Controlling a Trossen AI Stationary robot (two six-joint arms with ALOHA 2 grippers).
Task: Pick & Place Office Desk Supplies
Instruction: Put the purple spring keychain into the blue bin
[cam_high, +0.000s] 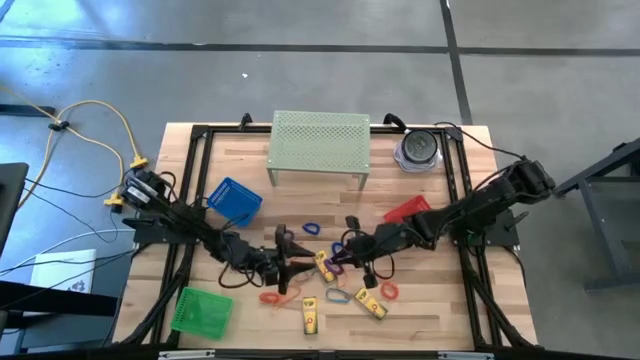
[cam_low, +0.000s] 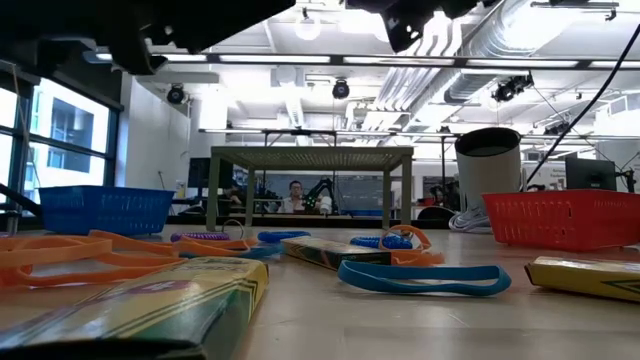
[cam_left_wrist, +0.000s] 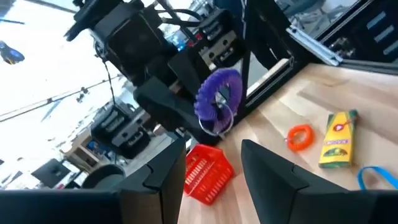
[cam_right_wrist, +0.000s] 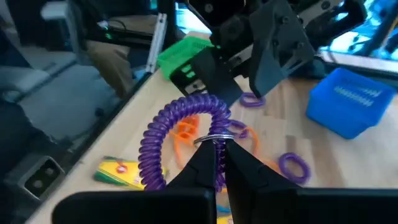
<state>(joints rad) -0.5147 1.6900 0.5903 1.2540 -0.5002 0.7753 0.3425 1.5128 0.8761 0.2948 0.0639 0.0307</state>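
My right gripper (cam_high: 347, 258) hovers over the middle of the table, shut on a purple coiled loop (cam_right_wrist: 180, 137) that also shows in the left wrist view (cam_left_wrist: 219, 98). My left gripper (cam_high: 303, 266) faces it from the table's left. It is open (cam_left_wrist: 211, 174) with nothing between its fingers, a short way from the loop. Loose loops in blue (cam_high: 312, 227), orange (cam_high: 275, 297) and red (cam_high: 388, 290) lie flat on the wood. So do yellow boxes (cam_high: 310, 315), (cam_high: 368, 303). My right gripper pinches the purple coil between its two fingertips, at the spot where a thin metal ring (cam_right_wrist: 211, 140) sits on the coil. The fingers come from the table's right, slanting slightly down. The coil arches out beyond the fingertips, lifted clear of the table.
A pale green perforated stand (cam_high: 320, 145) is at the far middle, with a round dark container (cam_high: 418, 148) to its right. A blue basket (cam_high: 235, 200) sits at the left, a red basket (cam_high: 407, 210) under my right arm and a green basket (cam_high: 202, 308) at the near left.
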